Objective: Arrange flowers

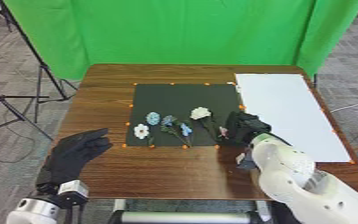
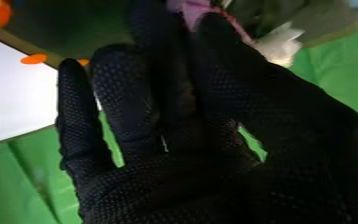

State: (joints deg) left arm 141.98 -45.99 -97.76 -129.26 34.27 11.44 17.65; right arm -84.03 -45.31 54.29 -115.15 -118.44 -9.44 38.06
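In the head view, my right hand (image 1: 245, 126) is at the right edge of the dark mat (image 1: 180, 92), beside a small pink flower (image 1: 222, 132). In the right wrist view, the pink flower (image 2: 197, 11) is just beyond the fingers of my right hand (image 2: 184, 115); part of it is hidden. On the mat lie a large white flower (image 1: 200, 113), a light blue flower (image 1: 153, 118), a darker blue one (image 1: 169, 120), a small blue one (image 1: 186, 129) and a white blossom (image 1: 141, 131). My left hand (image 1: 76, 152) is over the table's left side.
A large white sheet (image 1: 291, 107) covers the right part of the brown wooden table (image 1: 171, 175). Small orange markers (image 1: 186, 146) line the mat's edges and the sheet. A green curtain (image 1: 184, 35) hangs behind the table, with black stands on the left.
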